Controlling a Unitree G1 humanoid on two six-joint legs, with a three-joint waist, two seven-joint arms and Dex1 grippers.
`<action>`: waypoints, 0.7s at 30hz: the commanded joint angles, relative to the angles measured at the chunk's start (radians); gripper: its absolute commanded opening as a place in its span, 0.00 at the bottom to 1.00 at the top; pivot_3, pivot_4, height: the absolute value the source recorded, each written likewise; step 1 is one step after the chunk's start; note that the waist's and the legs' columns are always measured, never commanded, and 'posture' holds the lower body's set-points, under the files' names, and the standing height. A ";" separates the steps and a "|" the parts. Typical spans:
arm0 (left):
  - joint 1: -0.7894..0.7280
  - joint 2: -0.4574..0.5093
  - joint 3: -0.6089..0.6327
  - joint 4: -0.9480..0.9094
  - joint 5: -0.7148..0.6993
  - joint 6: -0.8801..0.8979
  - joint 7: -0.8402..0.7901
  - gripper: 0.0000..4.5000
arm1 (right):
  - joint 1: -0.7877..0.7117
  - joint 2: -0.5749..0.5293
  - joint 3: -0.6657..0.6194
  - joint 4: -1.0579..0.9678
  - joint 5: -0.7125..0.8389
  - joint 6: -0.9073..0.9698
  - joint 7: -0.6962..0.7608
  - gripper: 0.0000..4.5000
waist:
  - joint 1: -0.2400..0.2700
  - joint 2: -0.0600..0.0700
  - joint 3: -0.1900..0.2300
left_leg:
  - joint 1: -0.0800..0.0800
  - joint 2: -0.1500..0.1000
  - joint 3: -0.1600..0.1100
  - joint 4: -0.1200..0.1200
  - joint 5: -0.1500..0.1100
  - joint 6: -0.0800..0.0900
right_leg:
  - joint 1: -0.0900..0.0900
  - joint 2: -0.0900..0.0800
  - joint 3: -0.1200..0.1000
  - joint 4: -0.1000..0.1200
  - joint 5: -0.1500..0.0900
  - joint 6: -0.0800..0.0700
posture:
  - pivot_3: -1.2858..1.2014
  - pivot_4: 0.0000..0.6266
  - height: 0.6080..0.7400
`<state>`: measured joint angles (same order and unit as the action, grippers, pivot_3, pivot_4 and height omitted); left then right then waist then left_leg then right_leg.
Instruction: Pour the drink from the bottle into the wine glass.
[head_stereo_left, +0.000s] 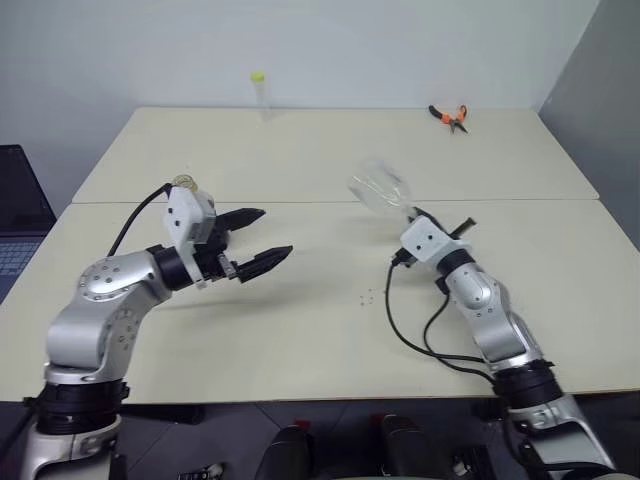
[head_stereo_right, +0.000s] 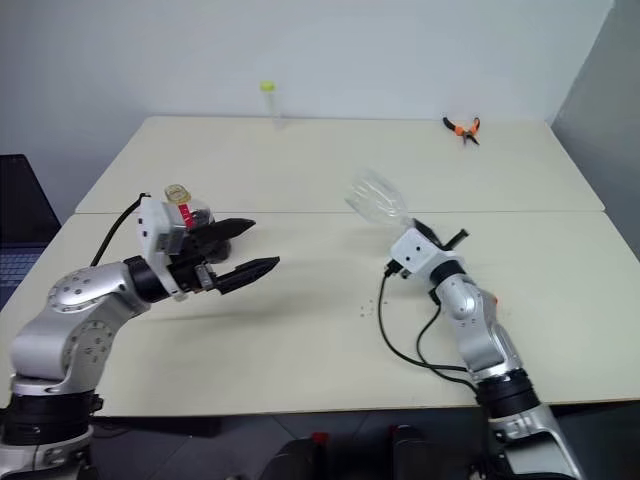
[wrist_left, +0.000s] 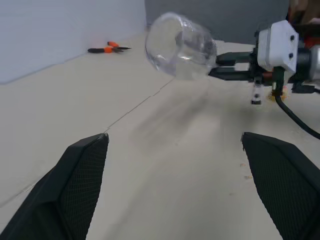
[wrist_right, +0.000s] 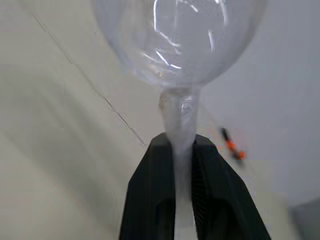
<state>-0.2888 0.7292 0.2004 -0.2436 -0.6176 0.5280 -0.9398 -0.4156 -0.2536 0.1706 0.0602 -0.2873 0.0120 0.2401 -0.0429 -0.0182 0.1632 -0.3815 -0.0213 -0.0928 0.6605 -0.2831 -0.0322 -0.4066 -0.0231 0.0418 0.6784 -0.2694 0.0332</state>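
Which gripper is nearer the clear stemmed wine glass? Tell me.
Right. The right gripper is shut on the stem of the wine glass; the left gripper hangs open, well apart on its left.

The wine glass (wrist_right: 182, 40) is clear and glossy, catching bright streaks on its smooth bowl, the black fingers (wrist_left: 75, 185) of the left gripper (wrist_left: 177, 187) look like matt plastic with a fine meshed texture, and the cream tabletop (head_stereo_left: 300, 330) is smooth and matt.
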 joint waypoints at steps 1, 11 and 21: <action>-0.003 0.045 0.028 -0.054 -0.053 0.042 -0.036 1.00 | -0.039 0.072 -0.036 0.086 0.205 -0.118 0.107 0.03 | -0.002 0.000 0.000 | 0.000 0.000 0.000 0.000 0.000 0.000 | 0.000 0.000 0.000 0.000 0.000 0.000 | 0.52 0.24 1.00; -0.011 0.056 0.025 -0.083 -0.060 0.070 -0.014 1.00 | -0.192 0.243 -0.078 0.549 0.344 -0.338 0.185 0.03 | -0.004 0.000 0.000 | 0.000 0.000 -0.001 0.000 0.001 -0.002 | 0.000 0.000 -0.001 0.000 0.000 0.000 | 0.52 0.24 1.00; -0.008 0.054 0.008 -0.085 -0.045 0.056 -0.021 1.00 | -0.164 0.216 -0.081 0.611 0.343 -0.397 0.229 0.03 | -0.006 0.001 0.000 | 0.001 -0.001 -0.001 0.000 0.001 -0.001 | 0.000 0.000 0.000 0.000 0.000 0.000 | 0.52 0.24 1.00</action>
<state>-0.2881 0.7691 0.2015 -0.3052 -0.6627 0.6021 -0.9538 -0.5843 -0.0277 0.0994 0.6848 0.0548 -0.3694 0.4623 -0.0488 -0.0176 0.1635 -0.3809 -0.0219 -0.0938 0.6603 -0.2823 -0.0336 -0.4067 -0.0232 0.0414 0.6789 -0.2693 0.0330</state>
